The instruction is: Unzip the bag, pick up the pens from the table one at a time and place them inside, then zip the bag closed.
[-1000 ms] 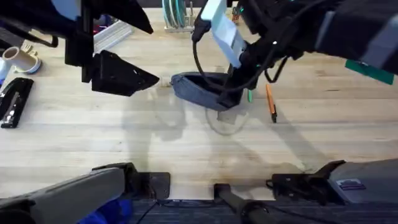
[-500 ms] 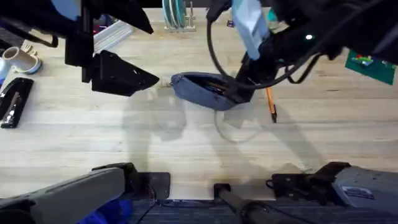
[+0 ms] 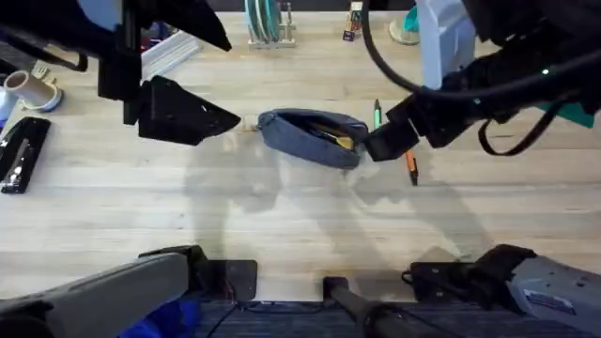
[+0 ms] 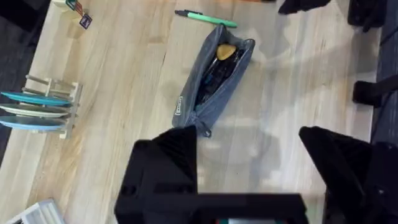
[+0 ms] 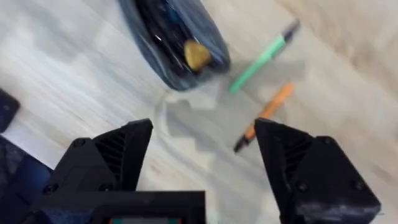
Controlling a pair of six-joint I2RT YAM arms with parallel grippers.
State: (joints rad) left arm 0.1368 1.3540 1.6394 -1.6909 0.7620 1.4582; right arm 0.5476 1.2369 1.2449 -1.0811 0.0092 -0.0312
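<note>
You are looking at the grey-blue pencil pouch [image 3: 313,137] lying unzipped on the wooden table [image 3: 282,216], its mouth gaping toward the two pens. The right gripper [image 3: 383,143] is hovering spread and empty just beside that end, above the orange pen [image 5: 263,117]; the green pen [image 4: 206,18] is lying next to it. Line the fingers across one pen's barrel and pinch mid-length. The left gripper [image 4: 249,162] is waiting spread, holding nothing, near the pouch's far end.

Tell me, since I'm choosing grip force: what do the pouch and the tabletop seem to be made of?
The pencil pouch looks like soft grey-blue woven fabric, matte; its opened mouth sags and its sides crease. The table looks like pale wood, smooth with a slight sheen, showing plank seams and grain; it could be laminate.
</note>
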